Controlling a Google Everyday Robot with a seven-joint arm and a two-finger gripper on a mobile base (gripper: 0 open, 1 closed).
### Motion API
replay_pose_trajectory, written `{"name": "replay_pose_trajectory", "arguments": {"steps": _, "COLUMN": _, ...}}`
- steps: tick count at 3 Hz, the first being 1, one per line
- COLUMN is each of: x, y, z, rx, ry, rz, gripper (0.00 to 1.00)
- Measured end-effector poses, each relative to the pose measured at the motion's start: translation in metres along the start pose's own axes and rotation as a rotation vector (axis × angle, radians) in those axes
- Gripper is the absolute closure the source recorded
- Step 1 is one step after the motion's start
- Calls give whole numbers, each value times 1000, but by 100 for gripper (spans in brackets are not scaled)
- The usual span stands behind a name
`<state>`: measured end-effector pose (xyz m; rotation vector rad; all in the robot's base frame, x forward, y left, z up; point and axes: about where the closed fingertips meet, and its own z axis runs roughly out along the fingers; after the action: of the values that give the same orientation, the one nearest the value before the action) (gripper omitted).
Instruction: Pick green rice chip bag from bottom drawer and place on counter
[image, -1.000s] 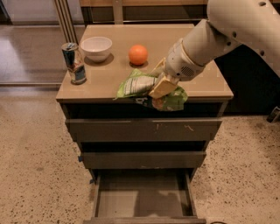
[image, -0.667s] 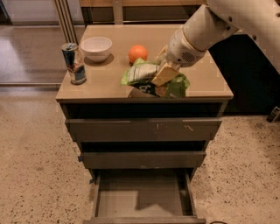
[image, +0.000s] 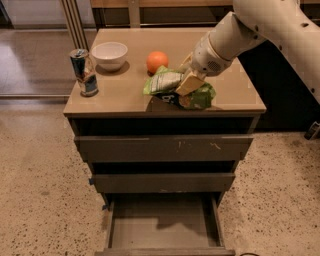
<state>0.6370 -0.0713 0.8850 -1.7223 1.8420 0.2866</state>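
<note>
Since second ago, claw (image: 189, 84) has carried green rice chip bag (image: 169, 82) inward from front lip, further over bench (image: 120, 95). Nearest you, 6 o'clock: bottom drawer (image: 160, 227) pulled out, bag not in it. Bag now front-centre of bench, 5 o'clock of orange (image: 157, 61), claw clamped on it; resting or just clear, cannot tell. Bowl (image: 110, 54), can (image: 84, 72) far at 10 o'clock, well apart. Step looks like placing. Next you settle bag, spread claw, lift away without dragging bag.
</note>
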Motion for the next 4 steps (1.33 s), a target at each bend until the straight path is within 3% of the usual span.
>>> {"name": "replay_pose_trajectory", "arguments": {"steps": 2, "x": 6, "y": -6, "z": 22, "rx": 48, "ry": -82, "rz": -31, "gripper": 100}}
{"name": "replay_pose_trajectory", "arguments": {"steps": 4, "x": 6, "y": -6, "z": 22, "rx": 47, "ry": -82, "rz": -31, "gripper": 59}}
